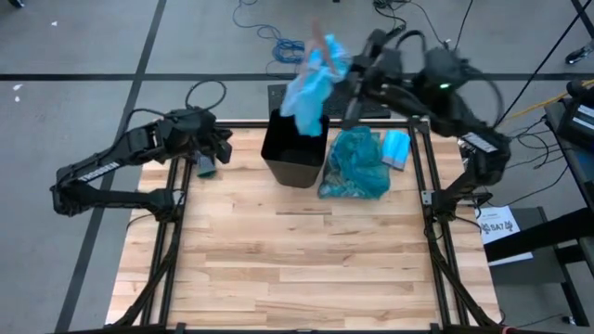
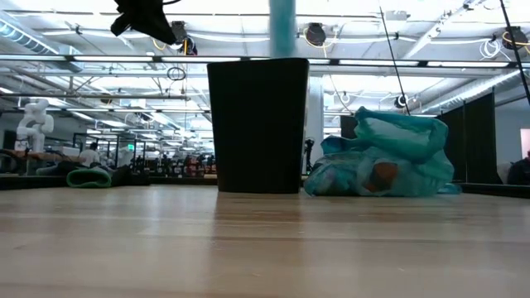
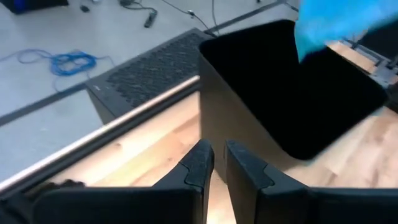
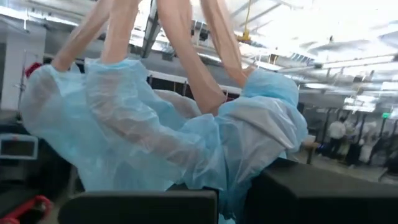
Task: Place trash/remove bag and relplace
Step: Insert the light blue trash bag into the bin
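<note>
A: Hanging above the black bin (image 1: 295, 148), a pale sky-blue bag (image 1: 311, 82) is seen; by what is it held?

B: It is pinched by the right gripper (image 1: 351, 76), whose fingers are pressed together on the plastic. In the right wrist view the bag's tan-pink drawstrings are also seen.

A: And where is the dark teal bag found?

B: The dark teal bag (image 1: 355, 165) is lain on the wooden table (image 1: 297, 250), just beside the bin on the right arm's side. Trash (image 2: 377, 176) is made out through its plastic in the low view.

A: What is noted of the other arm?

B: The left gripper (image 1: 215, 148) is held over the table's far left corner, apart from the bin. Its fingers (image 3: 198, 169) are seen nearly together, a narrow gap between them, with nothing gripped.
</note>
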